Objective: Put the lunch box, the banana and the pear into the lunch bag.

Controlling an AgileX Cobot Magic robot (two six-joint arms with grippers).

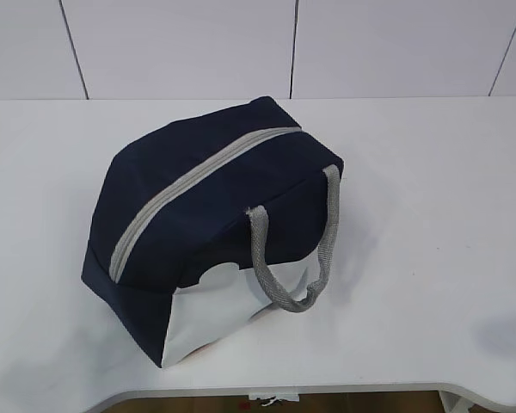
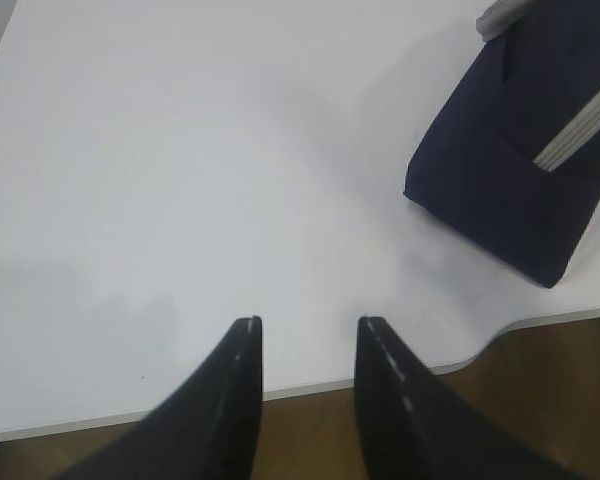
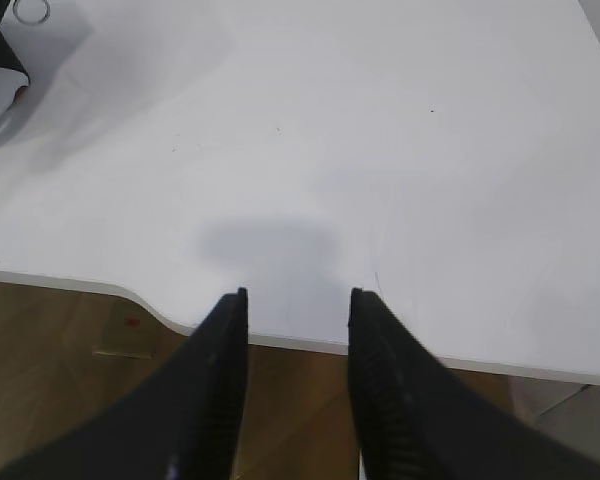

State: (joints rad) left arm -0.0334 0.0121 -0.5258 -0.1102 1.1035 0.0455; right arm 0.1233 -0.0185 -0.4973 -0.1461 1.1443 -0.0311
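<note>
The navy lunch bag (image 1: pixel 206 215) stands in the middle of the white table with its grey zipper (image 1: pixel 189 185) shut and its grey handle (image 1: pixel 297 249) hanging over the white side panel. Its navy corner shows at the upper right of the left wrist view (image 2: pixel 520 170). Its edge and ring pull (image 3: pixel 30 10) show at the top left of the right wrist view. The lunch box, banana and pear are out of view. My left gripper (image 2: pixel 308 322) is open and empty over the table's front edge. My right gripper (image 3: pixel 296 293) is open and empty over the front edge.
The white table (image 1: pixel 430 215) has a curved front edge (image 1: pixel 327 391) with brown floor below. A white tiled wall (image 1: pixel 241 43) stands behind. Neither arm shows in the exterior view.
</note>
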